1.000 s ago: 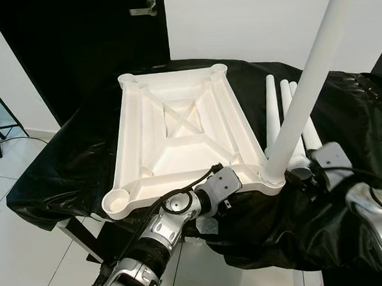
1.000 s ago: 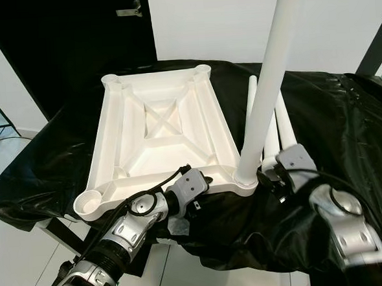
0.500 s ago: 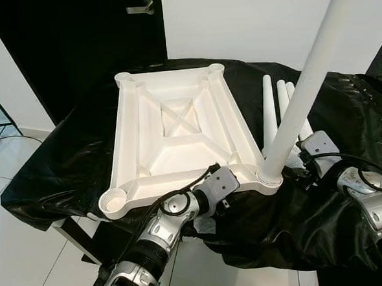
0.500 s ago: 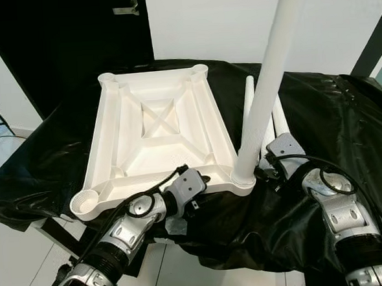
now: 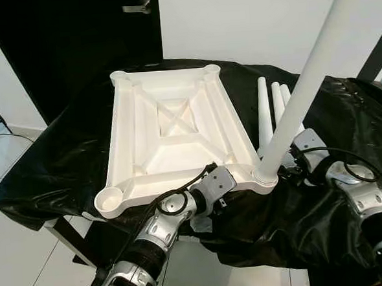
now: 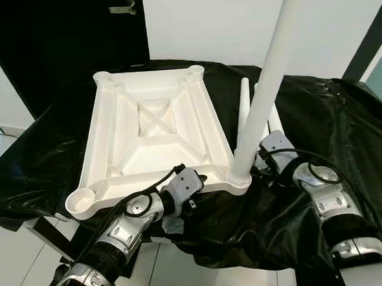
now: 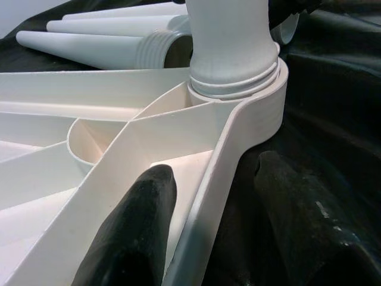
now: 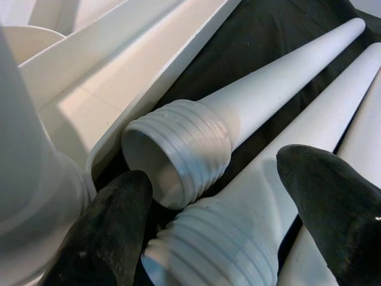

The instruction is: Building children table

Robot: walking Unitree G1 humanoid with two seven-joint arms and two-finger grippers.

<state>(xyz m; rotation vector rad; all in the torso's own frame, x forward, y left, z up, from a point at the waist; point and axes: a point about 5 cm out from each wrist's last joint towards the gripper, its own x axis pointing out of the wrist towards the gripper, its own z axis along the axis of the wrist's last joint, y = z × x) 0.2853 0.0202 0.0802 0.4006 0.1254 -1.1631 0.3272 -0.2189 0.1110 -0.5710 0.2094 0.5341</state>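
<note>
The white tabletop [image 5: 170,128] lies upside down on the black-covered table. One white leg [image 5: 298,91] stands upright in its near right corner socket [image 7: 238,89]. Three loose legs [image 5: 264,109] lie side by side to the right of the tabletop. My left gripper [image 7: 214,220] is open at the near rim beside that socket, one finger inside the rim and one outside. My right gripper [image 8: 214,220] is open just behind the upright leg, its fingers either side of a loose leg's threaded end [image 8: 202,262]. Another threaded end [image 8: 178,149] lies beside it.
A crinkled black cover [image 5: 69,163] drapes the whole table and hangs over its edges. A black door [image 5: 68,40] and a white wall [image 5: 248,23] stand behind. White floor tiles [image 5: 23,270] show at the near left.
My right arm has reached forward from the near right to the loose legs' threaded ends. The left arm stays at the rim. The camera has shifted a little.
</note>
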